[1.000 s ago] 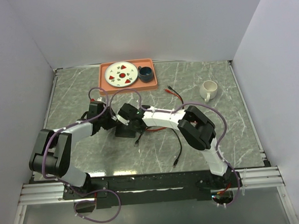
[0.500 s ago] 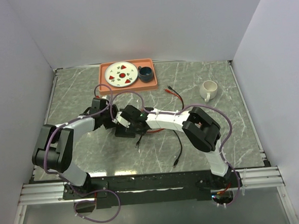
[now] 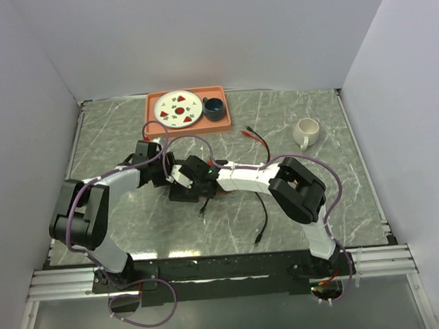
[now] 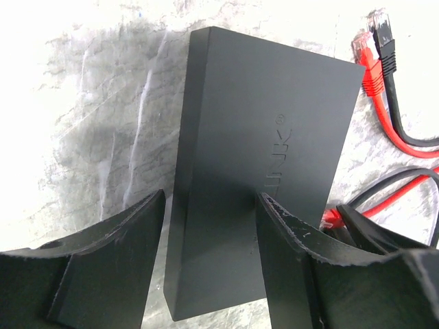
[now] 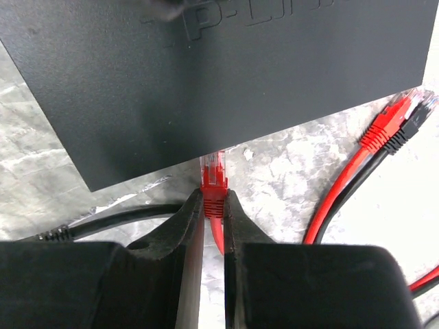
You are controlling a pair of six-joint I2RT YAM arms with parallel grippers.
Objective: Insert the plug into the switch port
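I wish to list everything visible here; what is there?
flat matte-black rectangular switch box: one, black, table middle
red cable plug: one, red, gripped, tip at switch's side
loose cable ends: two, red and black, side by side past the switch
thin black cable: one, black, nearer front edge
orange rectangular tray: one, orange, far edge
round white plate with red marks: one, on tray
dark blue cup: one, on tray beside plate
white ceramic mug: one, white, far right
grey marbled table: one, grey
left pincer: one, black, open over the switch's near end
right pincer: one, black, shut on the plug
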